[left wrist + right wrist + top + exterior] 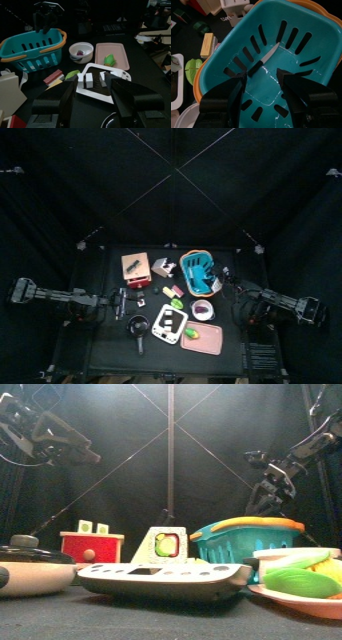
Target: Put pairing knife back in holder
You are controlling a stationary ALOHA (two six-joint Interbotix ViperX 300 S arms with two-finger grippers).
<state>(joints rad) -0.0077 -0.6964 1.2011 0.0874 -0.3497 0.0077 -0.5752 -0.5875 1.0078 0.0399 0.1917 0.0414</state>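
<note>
The paring knife, with a silver blade and a black handle, lies on the floor of the teal basket. My right gripper hangs open just above the basket, its jaws on either side of the knife's handle end. In the top view the right gripper is at the basket's right rim. The white knife holder stands left of the basket. My left gripper is open and empty over the table's left side.
A white scale, a black pan, a pink plate with a green item and a small bowl crowd the table's front. A tan and red box stands left of the holder.
</note>
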